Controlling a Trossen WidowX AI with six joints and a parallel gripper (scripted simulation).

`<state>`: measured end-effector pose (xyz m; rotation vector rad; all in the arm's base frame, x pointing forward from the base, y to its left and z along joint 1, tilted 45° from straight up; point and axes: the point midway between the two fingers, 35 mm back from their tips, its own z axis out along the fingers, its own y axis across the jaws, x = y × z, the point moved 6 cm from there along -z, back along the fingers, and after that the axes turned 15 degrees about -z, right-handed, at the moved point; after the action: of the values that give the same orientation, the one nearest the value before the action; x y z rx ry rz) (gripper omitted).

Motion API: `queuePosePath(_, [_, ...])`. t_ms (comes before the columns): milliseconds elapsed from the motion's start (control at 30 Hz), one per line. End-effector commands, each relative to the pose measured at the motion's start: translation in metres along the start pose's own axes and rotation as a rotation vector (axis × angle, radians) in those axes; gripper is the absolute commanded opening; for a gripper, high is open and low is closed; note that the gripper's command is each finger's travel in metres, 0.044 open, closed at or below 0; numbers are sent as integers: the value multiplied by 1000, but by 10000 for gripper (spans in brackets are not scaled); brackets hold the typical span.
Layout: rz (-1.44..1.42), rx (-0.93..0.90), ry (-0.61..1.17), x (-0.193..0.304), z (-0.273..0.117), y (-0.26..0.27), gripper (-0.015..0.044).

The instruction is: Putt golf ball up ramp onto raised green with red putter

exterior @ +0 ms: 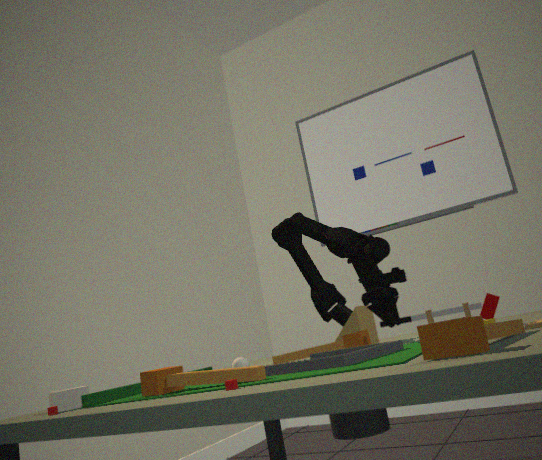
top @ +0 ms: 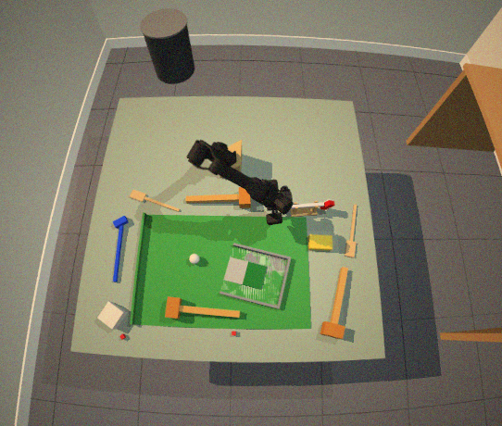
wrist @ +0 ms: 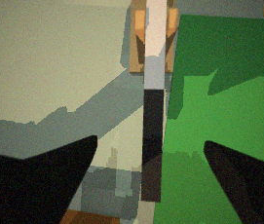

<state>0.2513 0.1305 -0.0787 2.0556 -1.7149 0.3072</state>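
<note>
And here's the black two-fingered gripper point(top: 280, 218) point(exterior: 396, 322) point(wrist: 148, 142), fingers spread wide, nothing caught in them, hanging over the near end of the putter with the red head, white shaft and black grip point(top: 310, 205) point(exterior: 447, 311) point(wrist: 154, 73). In the wrist view that black grip runs lengthwise between the two fingers, one to each side, so a straight closing ought to pinch it across its narrow width. The shaft lies along a light wooden cradle point(top: 305, 212) point(exterior: 429, 317) point(wrist: 136, 54), its red head at the far end, pointing away from the arm. Should the gripper drop off-line, a finger might knock the handle askew. Farther off, on the green felt mat point(top: 176, 278) point(exterior: 407, 356) point(wrist: 211, 122), sits the white golf ball point(top: 194, 258) point(exterior: 240, 361), short of the grey-railed ramp point(top: 285, 276) point(exterior: 355, 354), still to be putted!
</note>
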Motion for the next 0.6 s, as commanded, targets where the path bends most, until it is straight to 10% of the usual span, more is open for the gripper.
queuePosePath(0, [-5,7,1,0,2,-1,440])
queuePosePath(567, [0,6,-1,5,20,0,414])
